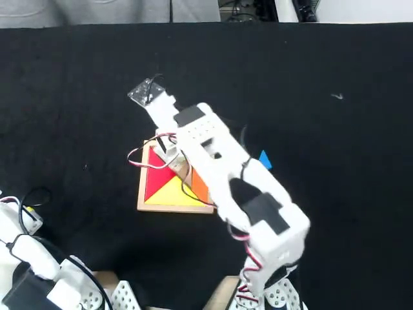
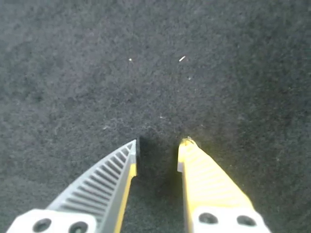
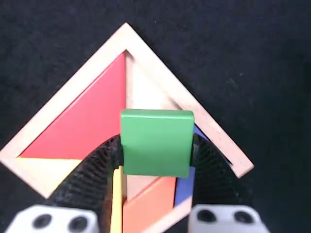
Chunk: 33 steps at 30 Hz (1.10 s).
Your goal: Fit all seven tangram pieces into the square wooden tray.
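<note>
- Wood, probably: green square piece (image 3: 155, 143) should be light, stiff, slick; right fingers (image 3: 92, 172) pinch its side edges over the tray (image 3: 160, 73).
- Left fingers (image 2: 206, 179) spread, empty.

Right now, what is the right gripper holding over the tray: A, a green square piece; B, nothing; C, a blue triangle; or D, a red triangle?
A: the right wrist view shows the right gripper shut on the green square piece, with the square wooden tray beneath it.
</note>
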{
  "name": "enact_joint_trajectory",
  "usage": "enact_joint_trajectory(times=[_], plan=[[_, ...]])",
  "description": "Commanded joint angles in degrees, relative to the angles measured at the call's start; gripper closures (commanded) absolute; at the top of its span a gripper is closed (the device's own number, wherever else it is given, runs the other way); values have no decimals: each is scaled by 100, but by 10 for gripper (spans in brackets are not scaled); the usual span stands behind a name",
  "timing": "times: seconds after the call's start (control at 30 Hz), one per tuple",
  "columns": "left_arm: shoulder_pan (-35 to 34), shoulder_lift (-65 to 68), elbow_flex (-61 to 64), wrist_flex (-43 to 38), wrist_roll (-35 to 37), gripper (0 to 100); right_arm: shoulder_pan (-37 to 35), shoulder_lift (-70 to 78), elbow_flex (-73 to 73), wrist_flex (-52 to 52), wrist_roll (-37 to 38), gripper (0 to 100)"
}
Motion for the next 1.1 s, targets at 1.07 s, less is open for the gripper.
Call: enact_joint_trajectory(times=[1.07], plan=[[119,-70,31,-35,-53,848,-220,198,-303,369,-431,772]])
